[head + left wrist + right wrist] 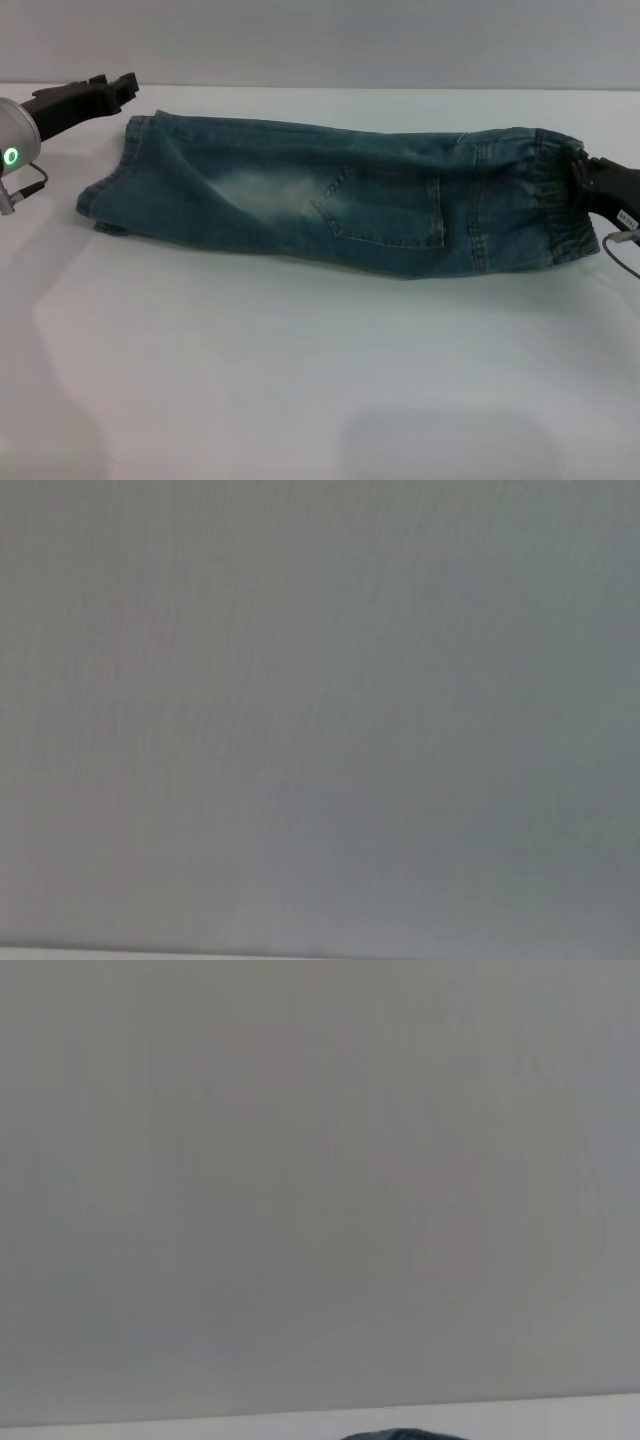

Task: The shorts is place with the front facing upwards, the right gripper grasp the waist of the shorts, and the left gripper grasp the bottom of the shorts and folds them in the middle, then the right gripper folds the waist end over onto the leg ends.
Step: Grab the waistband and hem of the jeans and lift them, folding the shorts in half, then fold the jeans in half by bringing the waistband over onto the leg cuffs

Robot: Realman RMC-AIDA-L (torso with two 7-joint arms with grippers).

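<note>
The shorts [330, 195] lie folded lengthwise across the table, with a pale faded patch and a square pocket facing up. The waist of the shorts [555, 200], a ruched darker band, forms the right end. The bottom of the shorts [105, 200], the flat leg ends, lies at the left. My right gripper [583, 172] sits at the waist's outer edge, its black tips overlapping the band and shut on it. My left gripper [118, 84] hovers beyond the far left corner of the hems, apart from the cloth, open and holding nothing. A dark sliver of the shorts [400, 1434] shows in the right wrist view.
The white table [300, 380] stretches wide in front of the shorts. A grey wall [350, 40] rises just behind the table's far edge. The left wrist view shows only a blank grey surface.
</note>
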